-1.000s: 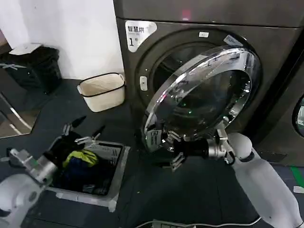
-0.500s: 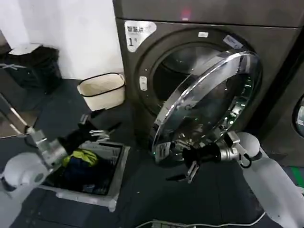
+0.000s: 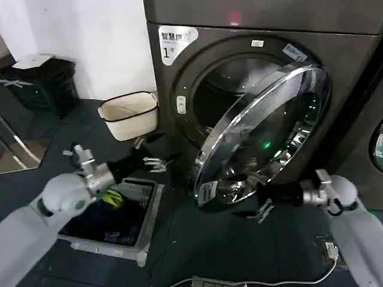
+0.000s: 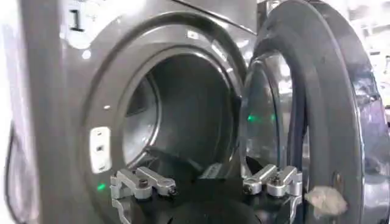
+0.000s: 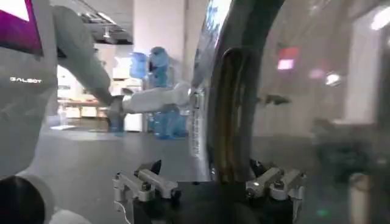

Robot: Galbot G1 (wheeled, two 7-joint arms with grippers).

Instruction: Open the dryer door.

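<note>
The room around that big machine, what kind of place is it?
Probably a laundry room or laundromat: a front-loading dryer labelled "1" with its round door swung open, a second machine beside it, and a bin of clothes on the floor.

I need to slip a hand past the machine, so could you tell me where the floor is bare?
Bare floor lies to the left of the white basket, and in front of the laundry tray. Under the dryer door it is crowded: right gripper there, left gripper near the opening.

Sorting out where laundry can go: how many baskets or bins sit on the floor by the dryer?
2: a white basket by the wall left of the dryer, and a grey bin of clothes nearer, below the left tool. Others may be hidden.
</note>
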